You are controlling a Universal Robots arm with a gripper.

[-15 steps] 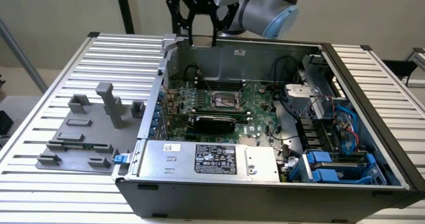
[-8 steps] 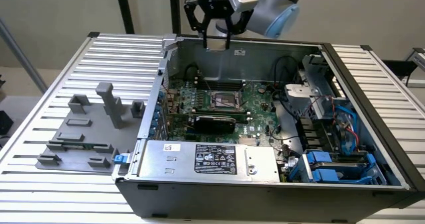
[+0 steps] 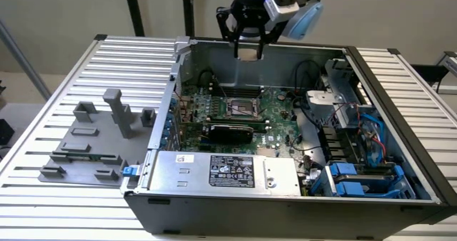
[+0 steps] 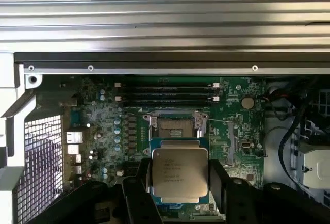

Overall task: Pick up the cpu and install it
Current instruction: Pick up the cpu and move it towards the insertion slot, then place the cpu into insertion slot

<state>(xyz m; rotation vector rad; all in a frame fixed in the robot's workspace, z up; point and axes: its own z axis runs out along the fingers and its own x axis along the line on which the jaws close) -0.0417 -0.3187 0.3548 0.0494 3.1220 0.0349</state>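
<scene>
While the black gripper (image 3: pixel 248 52) hangs with jaws clamped on the flat silver-grey square cpu (image 4: pixel 179 175), any skew over the black-framed motherboard socket (image 4: pixel 178 127) could mis-seat it.

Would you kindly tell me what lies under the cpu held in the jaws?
The motherboard, with its empty socket showing past the cpu; the board directly beneath the chip is hidden.
</scene>
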